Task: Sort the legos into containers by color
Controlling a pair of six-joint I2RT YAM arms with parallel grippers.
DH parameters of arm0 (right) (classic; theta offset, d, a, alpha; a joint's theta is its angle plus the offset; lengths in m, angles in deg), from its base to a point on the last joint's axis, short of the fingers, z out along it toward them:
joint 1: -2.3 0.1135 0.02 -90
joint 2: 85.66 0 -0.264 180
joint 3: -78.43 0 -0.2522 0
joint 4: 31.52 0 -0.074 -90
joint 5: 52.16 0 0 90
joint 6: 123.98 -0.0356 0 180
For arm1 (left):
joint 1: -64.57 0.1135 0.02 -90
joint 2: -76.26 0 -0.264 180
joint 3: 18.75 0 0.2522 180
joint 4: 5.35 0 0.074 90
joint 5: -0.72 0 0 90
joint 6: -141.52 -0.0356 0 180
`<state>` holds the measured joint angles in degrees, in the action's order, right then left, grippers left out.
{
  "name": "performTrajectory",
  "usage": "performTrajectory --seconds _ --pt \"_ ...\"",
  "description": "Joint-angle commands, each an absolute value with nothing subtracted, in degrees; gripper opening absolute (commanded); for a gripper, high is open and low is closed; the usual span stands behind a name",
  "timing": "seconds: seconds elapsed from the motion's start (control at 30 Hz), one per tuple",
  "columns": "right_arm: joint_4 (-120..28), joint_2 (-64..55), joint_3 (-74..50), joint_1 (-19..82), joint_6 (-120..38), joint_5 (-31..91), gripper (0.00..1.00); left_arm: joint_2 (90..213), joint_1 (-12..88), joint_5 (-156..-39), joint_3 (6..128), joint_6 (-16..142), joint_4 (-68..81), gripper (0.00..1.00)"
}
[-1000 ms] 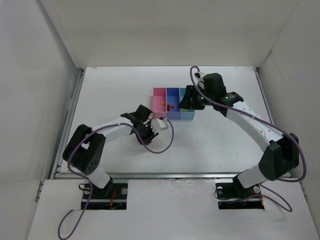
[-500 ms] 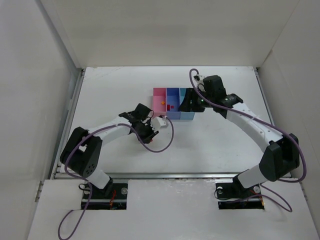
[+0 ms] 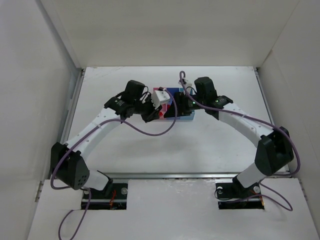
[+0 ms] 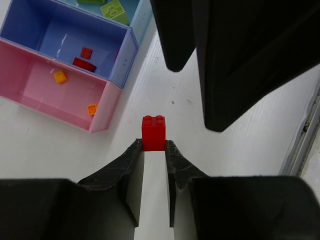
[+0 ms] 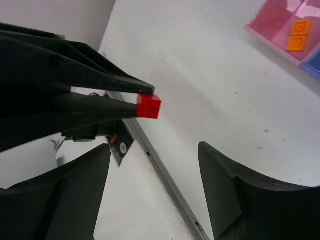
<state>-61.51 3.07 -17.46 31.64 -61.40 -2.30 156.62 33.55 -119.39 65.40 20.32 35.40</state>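
White tabletop (image 3: 210,137) beneath two raised arms (image 3: 95,127) (image 3: 245,122): left claw (image 4: 154,150) tight on red lego (image 4: 153,132), right claw (image 5: 152,149) wide apart.

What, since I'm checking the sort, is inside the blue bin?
Three red bricks in the blue bin; one corner is cropped, and arms cover it from above.

**Two white arms with black joints**

The left arm (image 3: 95,127) and the right arm (image 3: 245,122) are long white tubes with chunky black joints (image 3: 272,155) between them. A thin purple cable (image 3: 150,134) loops along each arm. The fingers (image 4: 120,165) are black, smooth and pointed like wedges. A small white box (image 3: 161,97) sits by the left wrist. A tiny green light (image 3: 193,104) glows on the right wrist.
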Motion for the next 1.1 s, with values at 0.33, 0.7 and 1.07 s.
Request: performTrajectory --seconds 0.33,0.7,1.07 --pt "-55.7 7.4 -10.8 33.6 -64.7 -5.2 0.65 156.2 33.1 -123.0 71.6 22.2 39.3 0.00" --pt "-55.7 8.5 -9.1 33.6 -65.8 -4.3 0.50 156.8 32.1 -123.0 72.1 22.2 39.3 0.00" --pt "-55.7 8.5 -9.1 33.6 -65.8 -5.5 0.39 156.8 32.1 -121.8 72.1 23.9 38.1 0.00"
